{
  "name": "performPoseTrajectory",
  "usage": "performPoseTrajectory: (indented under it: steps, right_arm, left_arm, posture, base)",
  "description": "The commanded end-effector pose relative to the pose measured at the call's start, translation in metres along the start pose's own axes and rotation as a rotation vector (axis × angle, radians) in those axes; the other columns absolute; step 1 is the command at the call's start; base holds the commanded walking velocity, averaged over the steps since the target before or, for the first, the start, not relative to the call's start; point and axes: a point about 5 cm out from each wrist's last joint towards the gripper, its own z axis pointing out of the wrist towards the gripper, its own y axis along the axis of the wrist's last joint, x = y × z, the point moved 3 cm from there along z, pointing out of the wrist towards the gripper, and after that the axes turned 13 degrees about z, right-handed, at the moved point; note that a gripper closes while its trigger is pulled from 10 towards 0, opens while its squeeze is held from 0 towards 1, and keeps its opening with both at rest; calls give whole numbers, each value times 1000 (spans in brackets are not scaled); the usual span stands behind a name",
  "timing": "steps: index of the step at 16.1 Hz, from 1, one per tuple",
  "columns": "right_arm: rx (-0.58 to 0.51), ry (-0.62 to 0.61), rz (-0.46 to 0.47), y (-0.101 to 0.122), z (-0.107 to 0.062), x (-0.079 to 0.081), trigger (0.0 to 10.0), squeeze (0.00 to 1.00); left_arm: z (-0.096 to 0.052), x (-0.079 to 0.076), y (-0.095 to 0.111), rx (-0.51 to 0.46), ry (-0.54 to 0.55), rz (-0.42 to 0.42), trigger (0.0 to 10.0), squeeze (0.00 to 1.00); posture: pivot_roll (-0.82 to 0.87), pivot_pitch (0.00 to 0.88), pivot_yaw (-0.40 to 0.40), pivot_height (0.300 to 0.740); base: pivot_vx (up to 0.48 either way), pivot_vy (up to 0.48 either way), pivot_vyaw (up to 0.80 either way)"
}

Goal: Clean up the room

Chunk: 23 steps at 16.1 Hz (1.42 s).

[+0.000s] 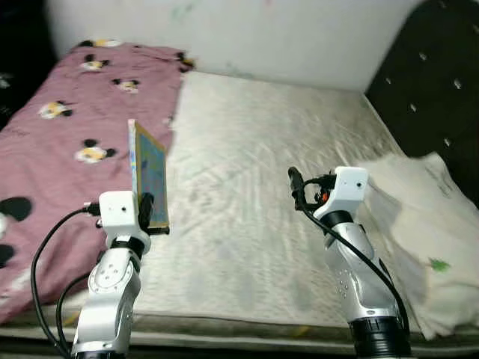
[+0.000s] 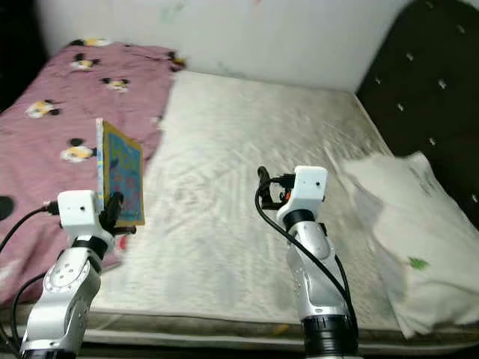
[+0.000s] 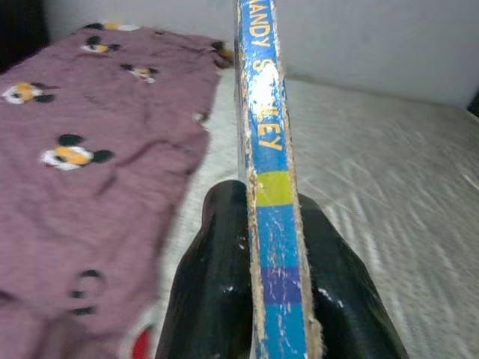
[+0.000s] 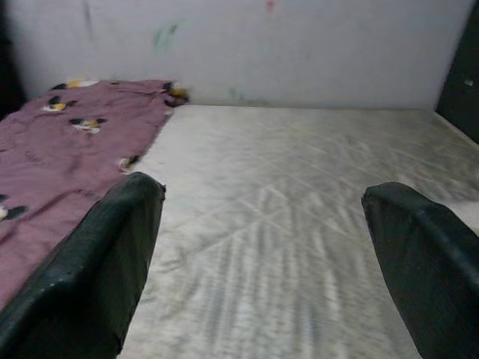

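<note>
Bare grey-white mattress (image 1: 262,172) with the robot's 2 arms raised over its near edge.

Pink blanket (image 1: 67,134) printed with cartoon mouse figures covers the mattress's left side, running up to a pale wall (image 1: 262,34) marked with faint green and red smudges. Dark tufted headboard (image 1: 441,90) stands along the right side, and a white pillow (image 1: 426,224) lies just below it at the right edge. The left gripper (image 3: 278,247) is clamped on a thin colourful book (image 1: 150,176), held upright on its edge above the border between blanket and bare mattress, with its worn blue spine (image 3: 268,149) facing the wrist camera. The right gripper (image 4: 262,247) hangs over the middle of the mattress with its 2 fingers spread wide, nothing between them.
</note>
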Motion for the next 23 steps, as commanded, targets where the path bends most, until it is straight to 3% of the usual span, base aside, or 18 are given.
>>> performPoseTrajectory:
  steps: [1,23]
  right_arm:
    - [-2,-29,-10,2,-1,-9,10000,0]
    - [9,-2,-37,-2,4,-5,10000,0]
  left_arm:
    - [2,-10,13,-54,-28,-3,10000,0]
    - [5,-9,13,-56,-18,-2,10000,0]
  posture:
    - [-62,43,-84,740]
    - [-58,30,-89,740]
  base:
    - [0,-247,0]
    - [0,-240,-19]
